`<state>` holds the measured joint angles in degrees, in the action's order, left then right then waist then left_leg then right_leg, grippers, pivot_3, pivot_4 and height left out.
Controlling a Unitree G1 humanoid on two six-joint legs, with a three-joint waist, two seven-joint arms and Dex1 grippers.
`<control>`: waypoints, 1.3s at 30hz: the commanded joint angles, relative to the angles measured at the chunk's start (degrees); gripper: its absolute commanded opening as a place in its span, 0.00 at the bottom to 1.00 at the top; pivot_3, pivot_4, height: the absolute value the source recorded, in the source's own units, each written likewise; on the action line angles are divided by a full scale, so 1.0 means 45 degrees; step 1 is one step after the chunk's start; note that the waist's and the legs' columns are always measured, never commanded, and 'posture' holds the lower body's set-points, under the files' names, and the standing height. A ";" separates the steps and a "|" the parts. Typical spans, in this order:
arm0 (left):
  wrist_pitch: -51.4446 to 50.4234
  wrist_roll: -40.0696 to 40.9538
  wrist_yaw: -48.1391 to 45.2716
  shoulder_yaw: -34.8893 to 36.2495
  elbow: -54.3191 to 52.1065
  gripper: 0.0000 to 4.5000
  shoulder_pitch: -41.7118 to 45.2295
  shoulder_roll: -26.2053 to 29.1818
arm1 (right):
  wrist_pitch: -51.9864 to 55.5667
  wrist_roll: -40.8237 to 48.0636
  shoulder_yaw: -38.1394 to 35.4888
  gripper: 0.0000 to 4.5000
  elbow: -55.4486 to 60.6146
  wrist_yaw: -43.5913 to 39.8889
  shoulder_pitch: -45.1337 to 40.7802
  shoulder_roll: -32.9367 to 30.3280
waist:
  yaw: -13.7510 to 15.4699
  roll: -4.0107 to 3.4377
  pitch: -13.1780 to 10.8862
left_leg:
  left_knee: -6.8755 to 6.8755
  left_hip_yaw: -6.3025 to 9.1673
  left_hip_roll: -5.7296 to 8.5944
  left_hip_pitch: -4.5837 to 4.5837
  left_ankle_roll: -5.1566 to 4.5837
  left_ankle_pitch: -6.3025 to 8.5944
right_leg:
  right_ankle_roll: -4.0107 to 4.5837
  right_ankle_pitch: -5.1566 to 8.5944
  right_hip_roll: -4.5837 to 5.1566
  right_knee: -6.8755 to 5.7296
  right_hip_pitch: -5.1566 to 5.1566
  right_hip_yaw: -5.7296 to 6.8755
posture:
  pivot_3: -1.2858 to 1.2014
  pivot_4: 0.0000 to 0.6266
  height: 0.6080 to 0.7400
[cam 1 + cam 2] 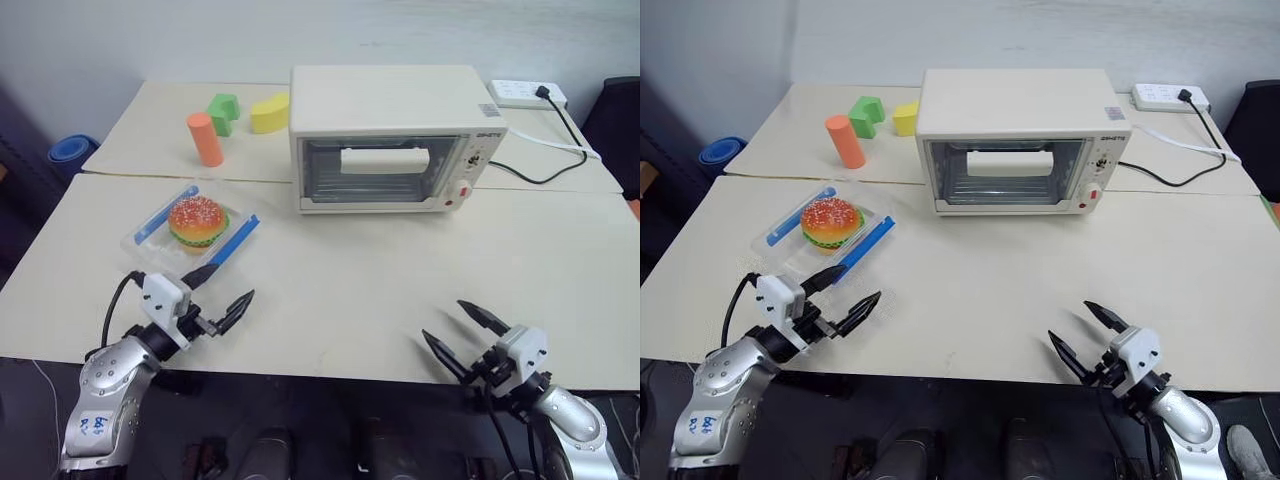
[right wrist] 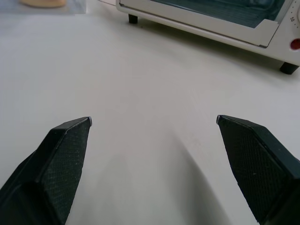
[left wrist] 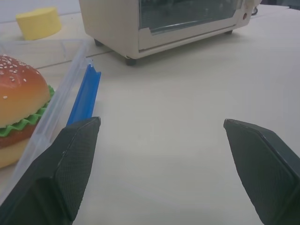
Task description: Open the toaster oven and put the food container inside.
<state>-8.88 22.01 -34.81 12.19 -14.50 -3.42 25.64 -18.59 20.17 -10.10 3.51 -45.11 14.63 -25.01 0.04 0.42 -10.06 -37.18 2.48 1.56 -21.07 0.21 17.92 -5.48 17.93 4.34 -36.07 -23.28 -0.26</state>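
The cream-white toaster oven stands at the back middle of the table with its glass door shut and its white bar handle across the front. To its front left lies the food container, a clear shallow box with blue strip edges and a toy hamburger inside. My left gripper hovers open just in front of the container, empty. My right gripper is open and empty near the table's front edge at the right. In the left wrist view the container's blue edge lies beside my left finger.
An orange cylinder, a green block and a yellow block sit at the back left. A white power strip with a black cable lies behind the oven at the right. A seam joins two tables.
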 commanded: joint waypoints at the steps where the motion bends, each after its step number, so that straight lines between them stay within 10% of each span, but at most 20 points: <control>1: -0.0498 0.0308 -0.0303 -0.0170 0.0066 1.00 0.0197 0.0185 | -0.0340 0.0267 -0.0218 0.99 -0.0025 -0.0277 -0.0071 -0.0125 | -0.0002 0.0000 0.0000 | 0.0001 0.0001 0.0000 0.0001 0.0000 0.0000 | 0.0000 0.0000 0.0000 0.0000 0.0000 0.0001 | 0.52 0.24 1.00; 9: -0.3316 0.4832 -0.1778 0.1543 -0.0641 1.00 0.1627 0.1206 | 0.3361 0.2304 -0.0137 0.99 0.0266 -0.0933 -0.3697 -0.1301 | -0.0054 -0.0003 -0.0003 | -0.0033 0.0002 -0.0011 -0.0001 0.0015 -0.0008 | 0.0003 -0.0002 -0.0005 -0.0053 -0.0016 -0.0003 | 0.52 0.24 1.00; 23: -0.5515 0.6945 -0.1776 0.1840 -0.0634 1.00 0.3928 0.1947 | 0.4473 0.1496 0.0555 0.99 -0.3579 -0.1076 -1.0998 -0.0590 | -0.0087 -0.0004 -0.0008 | -0.0026 -0.0003 0.0000 -0.0044 0.0072 -0.0039 | 0.0016 0.0005 -0.0009 -0.0088 -0.0070 0.0005 | 0.52 0.24 1.00; 39: -0.5144 0.6254 -0.1452 0.1652 -0.0272 1.00 0.4071 0.1663 | 0.4793 0.1037 0.1344 0.99 -0.0974 -0.2306 -0.8917 -0.0972 | -0.0165 -0.0004 -0.0008 | -0.0018 -0.0016 -0.0004 -0.0050 0.0072 -0.0038 | 0.0016 0.0005 -0.0009 -0.0086 -0.0084 -0.0005 | 0.52 0.24 1.00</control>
<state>-33.56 50.93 -41.40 19.32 -15.44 13.50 32.90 4.29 25.19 -4.83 -4.91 -53.82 -26.51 -28.59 -0.70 0.40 -10.10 -37.27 2.40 1.55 -21.29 0.53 17.74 -5.42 17.95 4.31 -36.43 -23.65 -0.29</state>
